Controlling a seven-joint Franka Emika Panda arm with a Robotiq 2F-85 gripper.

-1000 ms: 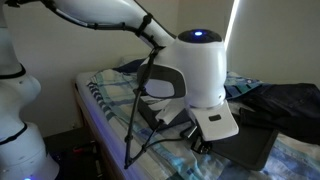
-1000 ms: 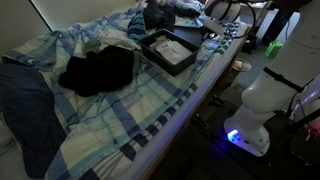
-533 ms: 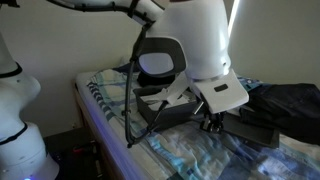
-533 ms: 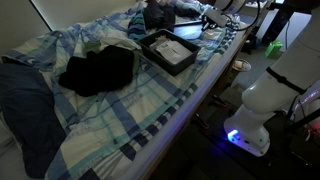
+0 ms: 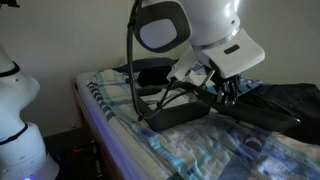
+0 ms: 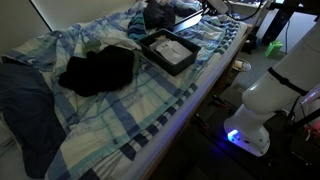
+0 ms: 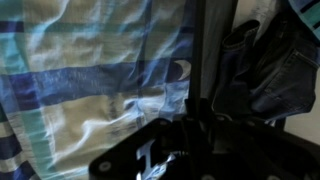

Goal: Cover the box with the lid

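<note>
Beyond the dark grey rectangular plastic box [image 6: 186, 63], on the side away from the black crumpled cloth bundle [image 6: 98, 68], I have the Robotiq claw [image 5: 226, 95] up over the bed. In that wider exterior view it is almost cut off by the top of the frame. In an exterior view from closer in, the claw sits on the upper edge of the flat dark grey rectangular plastic lid [image 5: 185, 117], which hangs tilted above the blue-and-white plaid bedcover [image 6: 120, 115]. The lid is apart from the box, not on it. Whether its low end touches the cover I cannot tell. Through the wrist view the claw [image 7: 200, 112] has its jaws drawn together on the lid [image 7: 210, 40], which runs away from the camera as a narrow dark strip, so I read it as clamped on the rim. The box itself lies open on the bedcover, just beside the bundle. A heap of dark blue cloth [image 7: 262, 60] lies to one side of the lid, and the white robot base [image 6: 262, 100] stands off the bed, well apart from the box.
</note>
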